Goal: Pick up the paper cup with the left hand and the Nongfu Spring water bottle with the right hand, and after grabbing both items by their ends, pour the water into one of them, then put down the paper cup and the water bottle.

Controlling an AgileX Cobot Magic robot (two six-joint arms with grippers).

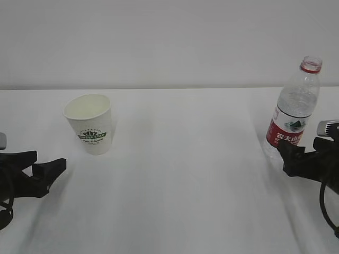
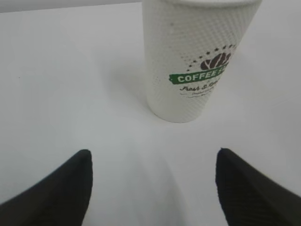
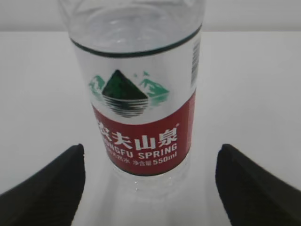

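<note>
Both tools spread and empty, the left tool (image 2: 153,188) faces the paper cup (image 2: 197,56) and the right tool (image 3: 150,188) the uncapped Nongfu Spring water bottle (image 3: 136,94); a clumsy closing could topple either.

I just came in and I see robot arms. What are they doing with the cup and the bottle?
Two robot arms are lined up with things on a white table. The left gripper is open and points at a paper cup standing upright, without touching it. The right gripper is open too, with its fingers either side of the water bottle, which stands upright with its cap off. Neither arm is holding anything.
</note>
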